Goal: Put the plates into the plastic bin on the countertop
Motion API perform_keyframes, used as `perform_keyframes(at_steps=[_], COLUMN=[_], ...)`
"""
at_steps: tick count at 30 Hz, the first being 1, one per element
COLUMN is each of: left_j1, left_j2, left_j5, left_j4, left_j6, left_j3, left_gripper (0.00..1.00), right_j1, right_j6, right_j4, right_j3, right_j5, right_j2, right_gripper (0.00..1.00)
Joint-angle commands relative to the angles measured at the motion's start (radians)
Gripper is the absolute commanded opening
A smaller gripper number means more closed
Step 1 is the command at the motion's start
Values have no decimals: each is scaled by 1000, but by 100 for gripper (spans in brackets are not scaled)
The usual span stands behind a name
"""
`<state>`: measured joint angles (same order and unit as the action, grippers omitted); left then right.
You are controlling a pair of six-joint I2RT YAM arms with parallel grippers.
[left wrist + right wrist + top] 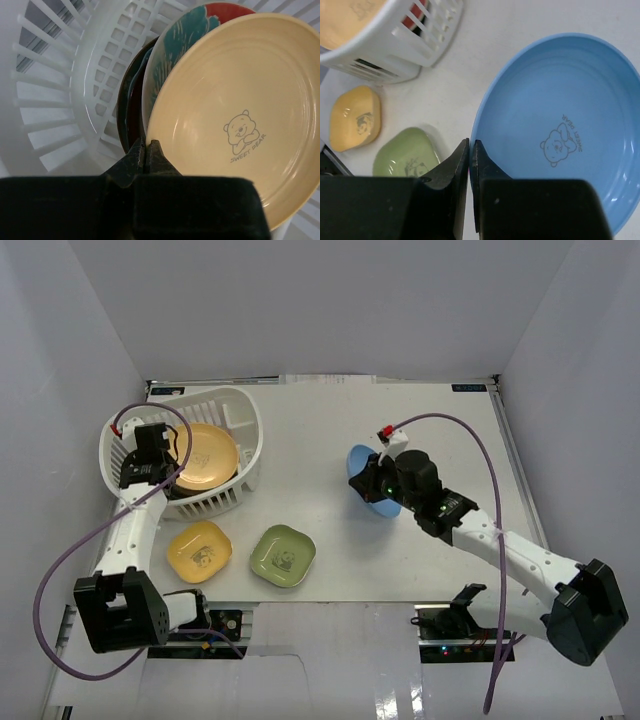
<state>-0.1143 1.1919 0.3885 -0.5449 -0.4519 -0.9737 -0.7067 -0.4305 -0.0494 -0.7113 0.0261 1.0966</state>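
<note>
My left gripper (146, 145) is shut on the rim of the orange-yellow plate (240, 110), held tilted inside the white plastic bin (240, 415). Behind it in the bin stand a teal-and-red plate (175, 45) and darker plates (127, 107). My right gripper (470, 147) is shut on the rim of the light blue plate (560, 130), held above the countertop (330, 420) right of centre; the plate also shows in the top view (362, 480). A yellow rounded-square plate (199, 551) and a green one (282, 555) lie on the countertop in front of the bin.
The bin's slotted wall (45, 115) is close on the left of my left gripper. Metal rails (515, 460) edge the countertop, with white enclosure walls around. Purple cables loop from both arms.
</note>
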Motion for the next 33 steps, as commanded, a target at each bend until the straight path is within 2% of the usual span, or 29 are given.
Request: perform_keyframes(at_steps=[1,3,5,6,8,9,12,15,16,19,20,24,27,30,33], left_j1=[-1,-1,-1,-1,-1,-1,-1,-1,-1,11,25,144,197,228,242], left_j2=[-3,5,5,-5,-49,-69,-147,-214,-231,-262,-255,-219,-210,-213,-233], left_j5=[21,9,-11,-25,-82,-114,-273,-457,-521,-589,-579,-504,-496,-533,-543], left_j4=[42,52,59,65,85,92,114,163,190,174,152,40,10,8,22], left_j6=[-5,-4,1,1,1,-1,-39,-93,-102,-90,-55,7,21,6,-8], left_j3=[-13,-10,-7,-2,4,4,-23,-72,-91,-213,-315,-553,-663,-628,-530], left_gripper=[0,11,26,40,59,76,98,98,98,98,98,98,98,98,98], right_j1=[-51,-105,-151,-168,-204,-215,-238,-241,-246,-267,-273,-297,-307,-329,-355], right_j6=[94,134,182,197,237,254,329,378,384,423,455,469,463,472,478], right_j4=[-14,29,48,48,101,112,125,105,121,167,177,120,57,-16,-76], right_j3=[-170,-307,-441,-485,-621,-670,-859,-1008,-1112,-1310,-1345,-1459,-1501,-1574,-1616], right_j5=[-12,-8,-2,-3,-17,-20,-145,-270,-311,-371,-376,-414,-428,-396,-350], right_j2=[52,124,210,238,331,362,494,636,719,874,910,1043,1150,1236,1307], right_gripper=[8,8,8,8,8,8,8,8,8,8,8,8,8,8,8])
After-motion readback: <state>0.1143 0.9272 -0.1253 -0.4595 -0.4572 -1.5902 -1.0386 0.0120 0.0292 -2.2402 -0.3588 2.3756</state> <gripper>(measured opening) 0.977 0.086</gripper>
